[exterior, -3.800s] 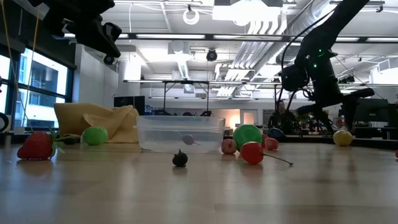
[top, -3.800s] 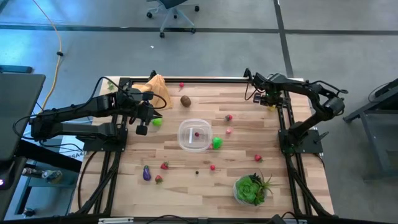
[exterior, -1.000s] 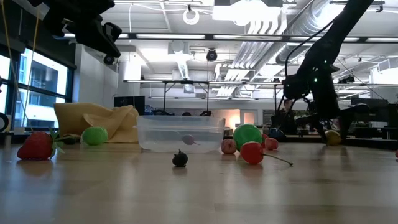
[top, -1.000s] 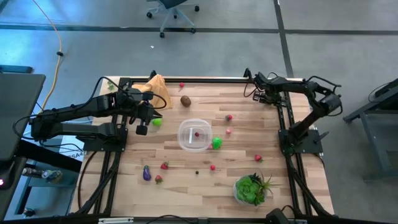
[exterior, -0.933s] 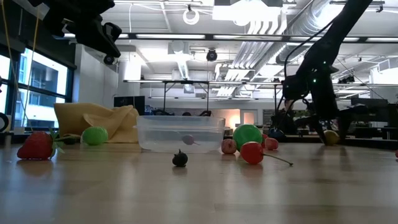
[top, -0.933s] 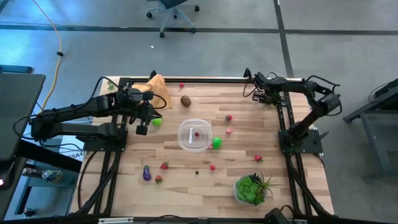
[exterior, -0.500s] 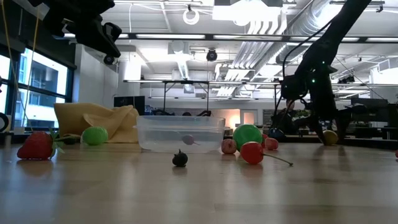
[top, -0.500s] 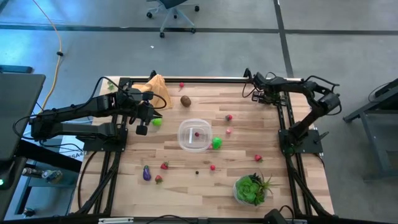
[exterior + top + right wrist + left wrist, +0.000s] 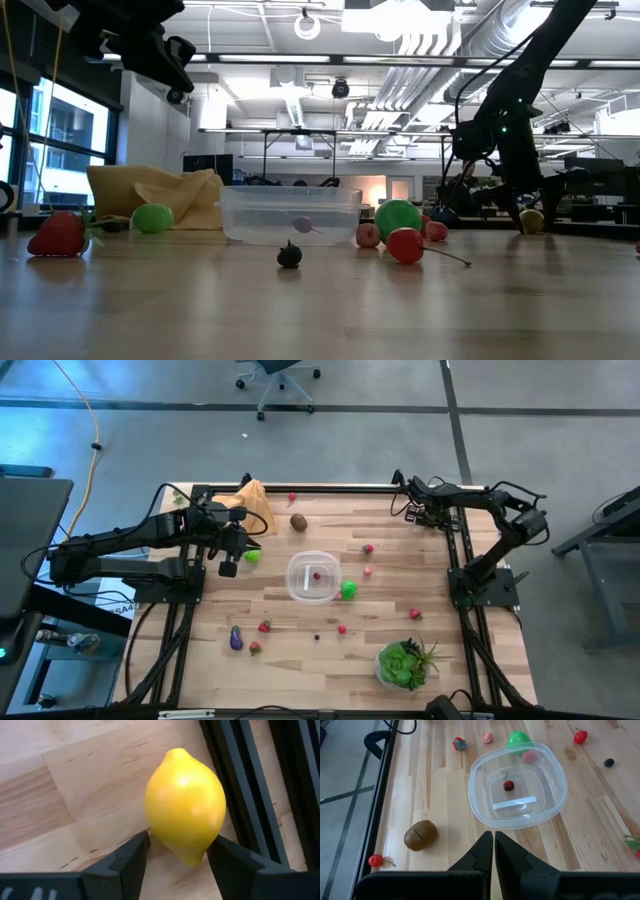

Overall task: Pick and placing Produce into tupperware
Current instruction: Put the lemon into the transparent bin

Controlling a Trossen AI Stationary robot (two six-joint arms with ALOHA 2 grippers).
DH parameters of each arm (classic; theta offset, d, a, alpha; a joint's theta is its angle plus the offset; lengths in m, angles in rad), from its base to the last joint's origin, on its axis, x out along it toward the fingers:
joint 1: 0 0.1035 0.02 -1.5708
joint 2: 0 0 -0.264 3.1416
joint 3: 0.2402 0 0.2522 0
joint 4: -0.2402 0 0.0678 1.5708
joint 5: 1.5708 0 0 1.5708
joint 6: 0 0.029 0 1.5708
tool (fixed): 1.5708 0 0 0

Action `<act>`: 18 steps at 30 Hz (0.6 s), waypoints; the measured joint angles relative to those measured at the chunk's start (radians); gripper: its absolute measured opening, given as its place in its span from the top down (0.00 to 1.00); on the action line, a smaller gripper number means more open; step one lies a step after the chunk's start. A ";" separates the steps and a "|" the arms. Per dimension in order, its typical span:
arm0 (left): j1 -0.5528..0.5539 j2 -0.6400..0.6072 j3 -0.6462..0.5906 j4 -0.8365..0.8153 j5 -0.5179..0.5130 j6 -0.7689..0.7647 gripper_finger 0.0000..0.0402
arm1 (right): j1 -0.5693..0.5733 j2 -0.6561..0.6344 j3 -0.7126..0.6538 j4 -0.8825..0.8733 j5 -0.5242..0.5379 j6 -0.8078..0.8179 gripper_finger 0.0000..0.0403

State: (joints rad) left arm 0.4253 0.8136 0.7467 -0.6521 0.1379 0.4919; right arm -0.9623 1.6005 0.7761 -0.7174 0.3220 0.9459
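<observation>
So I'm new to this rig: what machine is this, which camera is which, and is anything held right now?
It is a table robot with two dark arms, each ending in a two-finger gripper. One camera looks straight down, one sits at table-top height, and one rides on each wrist.

On the wooden table lie small toy fruits: a kiwi, a green lime, strawberries, an eggplant, and a leafy plant. The clear tupperware in the middle holds one cherry.

The right gripper is at the far right corner, its open fingers either side of a yellow lemon, not yet closed on it. The left gripper is shut and empty, raised above the table's left side.
</observation>
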 joint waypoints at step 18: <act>0.000 0.000 0.000 0.000 0.000 0.000 0.98 | 0.022 -0.001 0.001 -0.016 0.197 0.213 0.52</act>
State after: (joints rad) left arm 0.4254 0.8137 0.7467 -0.6521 0.1379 0.4919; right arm -0.9407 1.5997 0.7773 -0.7332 0.5193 1.1591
